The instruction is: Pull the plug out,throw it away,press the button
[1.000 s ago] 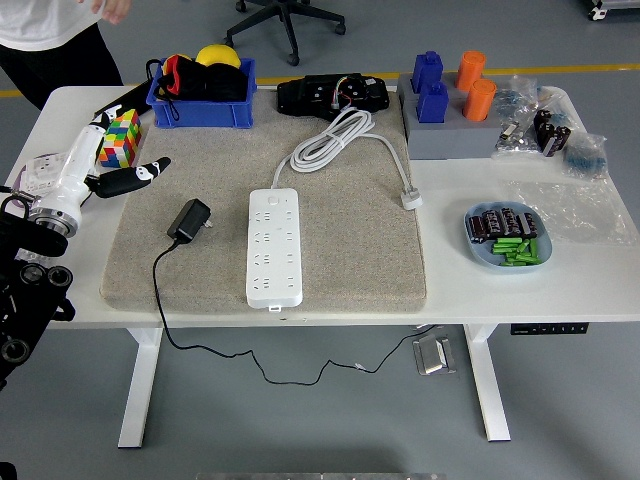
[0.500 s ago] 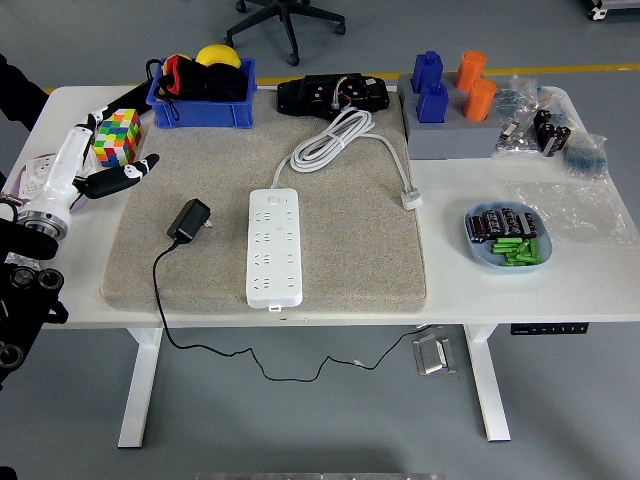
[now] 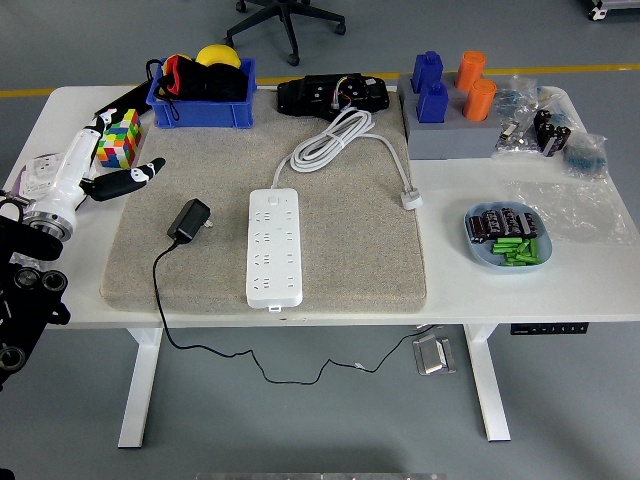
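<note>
Head view: black plug adapter [image 3: 189,220], light, rigid, smooth, lies unplugged on grey mat [image 3: 350,270] at power strip's [image 3: 274,247] nine o'clock; grasp its boxy body; left hand [image 3: 110,175] spread, empty.

No legible text — none anywhere

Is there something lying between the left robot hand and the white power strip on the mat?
Yes. The black plug adapter lies on the mat between the left robot hand and the power strip. Otherwise the mat there is bare.
</note>
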{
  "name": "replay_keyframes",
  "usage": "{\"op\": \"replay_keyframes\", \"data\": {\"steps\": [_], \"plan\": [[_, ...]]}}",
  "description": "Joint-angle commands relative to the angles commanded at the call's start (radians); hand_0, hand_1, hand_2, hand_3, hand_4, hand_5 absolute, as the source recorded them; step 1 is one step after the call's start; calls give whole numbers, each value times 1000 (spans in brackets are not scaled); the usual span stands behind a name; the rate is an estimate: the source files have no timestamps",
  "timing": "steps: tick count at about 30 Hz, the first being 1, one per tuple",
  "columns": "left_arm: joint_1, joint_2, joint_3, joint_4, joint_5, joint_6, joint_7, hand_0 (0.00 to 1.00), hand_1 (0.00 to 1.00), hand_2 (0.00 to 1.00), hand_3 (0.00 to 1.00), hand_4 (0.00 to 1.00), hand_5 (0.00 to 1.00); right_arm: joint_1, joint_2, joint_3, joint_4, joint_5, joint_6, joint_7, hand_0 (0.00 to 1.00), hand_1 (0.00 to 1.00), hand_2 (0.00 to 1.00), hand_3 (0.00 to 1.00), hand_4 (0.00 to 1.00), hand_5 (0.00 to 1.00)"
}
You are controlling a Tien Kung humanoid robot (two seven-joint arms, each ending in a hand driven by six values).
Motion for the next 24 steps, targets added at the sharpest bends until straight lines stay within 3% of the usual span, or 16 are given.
{"op": "replay_keyframes", "data": {"steps": [24], "plan": [[6,-3,-18,-52,14,-17,31,933,962,938,946,829,303,3,-8,-9,0,7,3,-1,767,729,724,713,883,658]]}}
